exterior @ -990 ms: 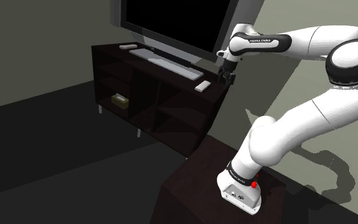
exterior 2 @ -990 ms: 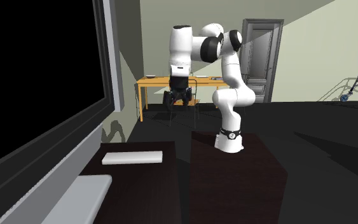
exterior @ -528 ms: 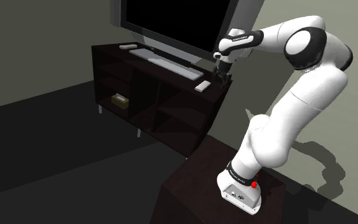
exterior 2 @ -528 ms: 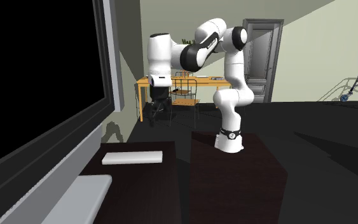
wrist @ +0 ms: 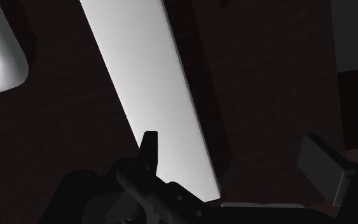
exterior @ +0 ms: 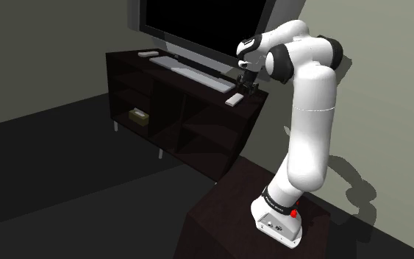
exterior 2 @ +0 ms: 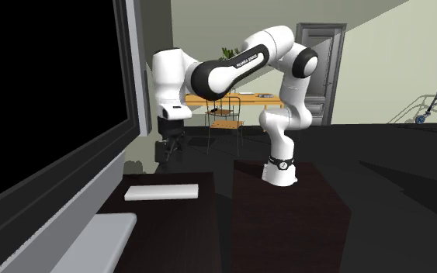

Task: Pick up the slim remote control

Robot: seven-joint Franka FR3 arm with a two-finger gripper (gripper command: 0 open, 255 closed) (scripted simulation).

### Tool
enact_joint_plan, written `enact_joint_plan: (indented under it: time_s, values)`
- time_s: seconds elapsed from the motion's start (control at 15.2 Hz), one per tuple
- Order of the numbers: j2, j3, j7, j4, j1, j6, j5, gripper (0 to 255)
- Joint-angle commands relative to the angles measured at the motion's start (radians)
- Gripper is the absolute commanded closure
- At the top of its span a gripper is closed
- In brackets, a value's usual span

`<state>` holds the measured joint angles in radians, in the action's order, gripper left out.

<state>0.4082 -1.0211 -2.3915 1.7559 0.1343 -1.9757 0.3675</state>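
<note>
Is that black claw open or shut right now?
Open. In the wrist view the gripper's two fingers stand well apart, and the white remote lies flat on the cabinet, not clasped.

My arm (exterior: 306, 118) rises upright, then bends left, gripper (exterior: 243, 83) pointing down with fingers (wrist: 149, 147) spread apart.

A home living room: big television (exterior: 198, 22) on a dark cabinet (exterior: 176, 118), orange table (exterior 2: 259, 98) and chairs (exterior 2: 224, 120) beyond.
</note>
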Motion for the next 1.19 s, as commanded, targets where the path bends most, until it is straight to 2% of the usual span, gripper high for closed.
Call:
enact_joint_plan:
  time_s: [0.0, 0.13, 0.79, 0.86, 0.92, 0.99, 1.12]
  values:
    - [0.103, 0.076, -0.099, -0.115, -0.108, 0.036, 0.079, 0]
    - [0.182, 0.134, -0.162, -0.223, -0.185, 0.069, 0.123, 0]
    - [0.214, 0.166, -0.181, -0.17, -0.196, -0.011, 0.15, 0]
    - [0.235, 0.174, -0.172, -0.216, -0.211, 0.015, 0.157, 255]
    - [0.234, 0.177, -0.165, -0.196, -0.198, -0.003, 0.159, 255]
    - [0.253, 0.185, -0.186, -0.196, -0.217, -0.015, 0.175, 255]
    - [0.249, 0.182, -0.207, -0.167, -0.223, -0.037, 0.18, 255]
